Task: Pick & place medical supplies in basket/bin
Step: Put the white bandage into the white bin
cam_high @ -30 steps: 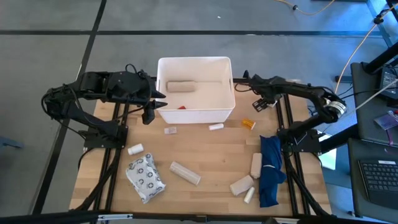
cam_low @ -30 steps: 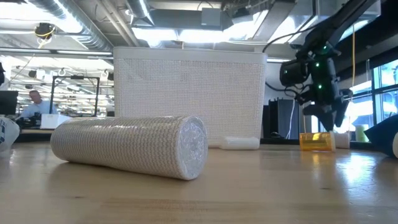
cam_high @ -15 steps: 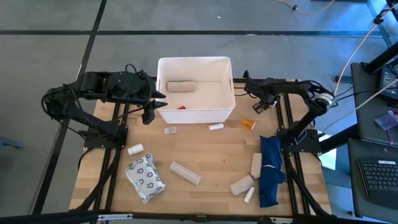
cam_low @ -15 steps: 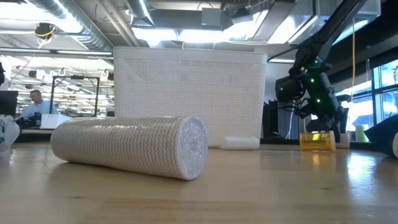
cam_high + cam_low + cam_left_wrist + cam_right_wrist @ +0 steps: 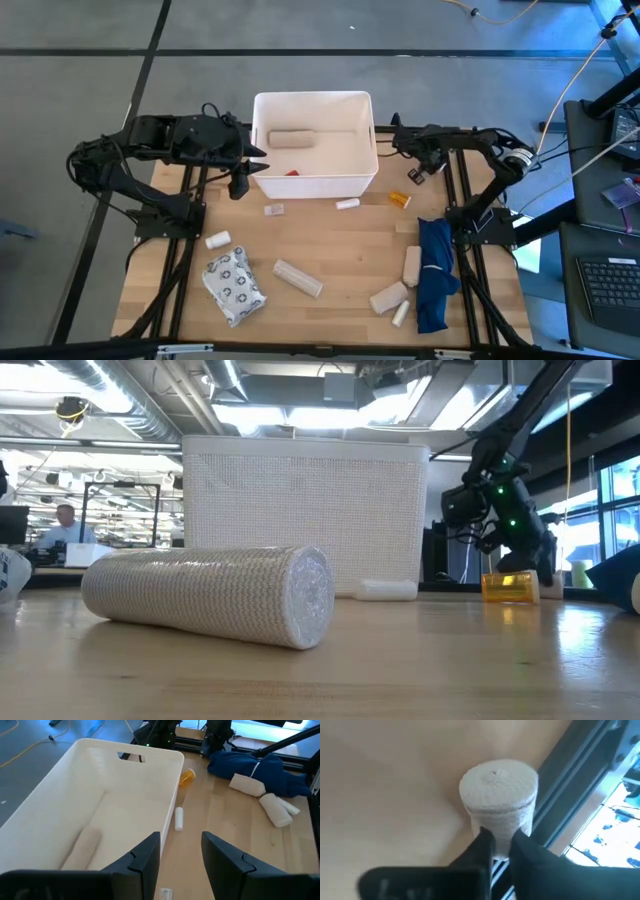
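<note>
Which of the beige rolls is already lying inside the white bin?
The beige roll at the bin's far-left end; it alone lies inside. The other rolls are all on the wooden table.

In the low view, the big roll [image 5: 210, 595] in front hides the lower left part of the bin [image 5: 305, 510], and nothing inside the bin can be seen through its wall. At the left edge of this view a white thing [image 5: 8, 575] is cut off, so I cannot tell what it is. The cloth [image 5: 615, 575] is cut at the right edge.

In the right wrist view, the right gripper [image 5: 502, 845] covers the lower part of a white roll [image 5: 499, 800], and the picture is blurred.

In the left wrist view, the roll [image 5: 82, 847] in the bin is partly behind the left gripper [image 5: 181, 855].

In the high view, the red thing [image 5: 292, 172] in the bin is too small to name.
</note>
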### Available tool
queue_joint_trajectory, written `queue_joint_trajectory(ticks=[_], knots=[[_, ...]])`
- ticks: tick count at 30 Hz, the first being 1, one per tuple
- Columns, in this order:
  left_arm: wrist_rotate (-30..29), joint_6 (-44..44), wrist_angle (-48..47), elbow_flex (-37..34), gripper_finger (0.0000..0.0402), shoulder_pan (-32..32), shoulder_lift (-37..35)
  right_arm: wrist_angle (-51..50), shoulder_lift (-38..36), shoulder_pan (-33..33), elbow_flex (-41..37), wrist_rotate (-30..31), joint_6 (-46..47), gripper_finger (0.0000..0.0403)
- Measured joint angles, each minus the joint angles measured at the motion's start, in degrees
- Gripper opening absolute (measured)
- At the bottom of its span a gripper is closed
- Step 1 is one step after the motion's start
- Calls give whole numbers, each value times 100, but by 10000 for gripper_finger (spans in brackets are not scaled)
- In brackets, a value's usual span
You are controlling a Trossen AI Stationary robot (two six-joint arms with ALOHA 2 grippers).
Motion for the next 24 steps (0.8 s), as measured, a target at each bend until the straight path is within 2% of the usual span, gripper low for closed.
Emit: queue_joint_trajectory(ticks=[3, 9, 14, 16, 18, 21, 24], knots=[[1, 48, 0, 0, 136, 0, 0, -488, -220, 80, 101, -355, -101, 6], [5, 41, 0, 0, 136, 0, 0, -1333, -1351, 244, 636, -1724, 327, 1], [3, 35, 0, 0, 136, 0, 0, -1580, -2567, 377, 1353, -1343, 1128, 1], [3, 35, 0, 0, 136, 0, 0, -1201, -3025, 396, 1708, -1251, 1299, 0], [2, 35, 0, 0, 136, 0, 0, -674, -3406, 465, 2046, -1415, 1194, 0], [3, 32, 0, 0, 136, 0, 0, 595, -3777, 620, 2477, -2239, 897, 0], [1, 32, 2, 0, 136, 0, 0, 1936, -3789, 864, 2789, -2896, 859, 0]])
